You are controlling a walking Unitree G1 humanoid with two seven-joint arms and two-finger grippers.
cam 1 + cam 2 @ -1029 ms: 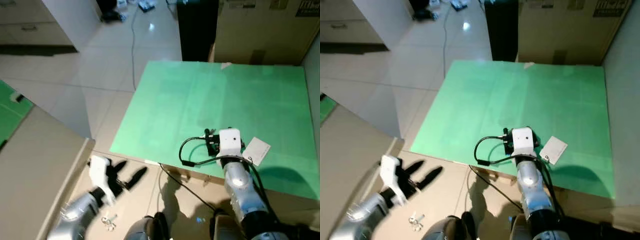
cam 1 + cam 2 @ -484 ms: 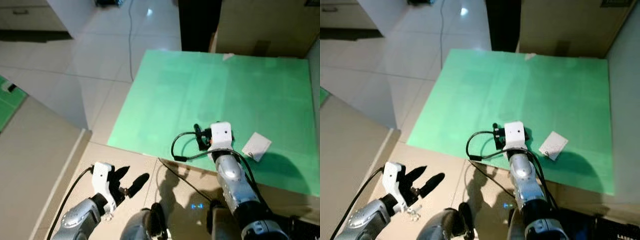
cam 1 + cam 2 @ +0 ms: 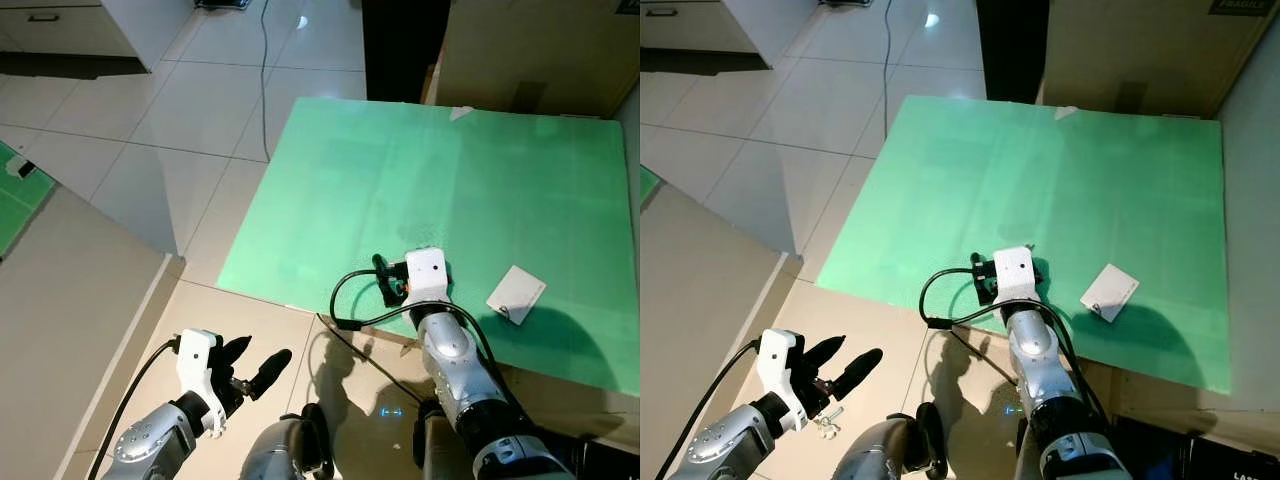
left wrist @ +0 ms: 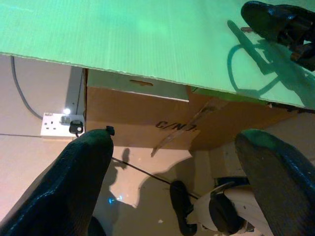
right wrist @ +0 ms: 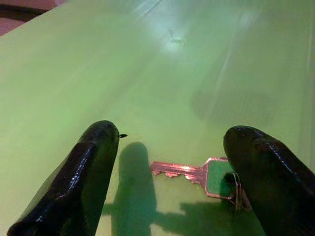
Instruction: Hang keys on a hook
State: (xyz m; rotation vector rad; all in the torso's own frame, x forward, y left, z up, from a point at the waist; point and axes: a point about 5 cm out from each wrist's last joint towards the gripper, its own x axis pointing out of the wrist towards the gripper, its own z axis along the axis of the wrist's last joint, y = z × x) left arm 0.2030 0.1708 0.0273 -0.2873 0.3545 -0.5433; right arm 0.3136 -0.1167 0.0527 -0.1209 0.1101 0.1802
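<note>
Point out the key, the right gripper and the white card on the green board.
key (image 5: 189,171): right wrist view, on its blade.
right gripper (image 5: 172,162): right wrist view, between the open fingertips.
white card (image 3: 516,294): left eye view, its centre.

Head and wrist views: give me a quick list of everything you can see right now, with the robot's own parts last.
Board: one, green, flat on cardboard boxes, ahead of the robot.
Key: one, coppery, lying on the board between the right gripper's fingers.
Card: one, white, on the board, right of the right gripper.
Cardboard box: one, brown, beyond the board's far edge.
Wall socket: one, white, with a black plug in it, low beside the box under the board.
Cable: one, grey, across the tiled floor to the far left.
Small keys: one silvery bunch, on the floor under the left gripper.
Left gripper: open, low over the floor.
Right gripper: open, over the key.
</note>
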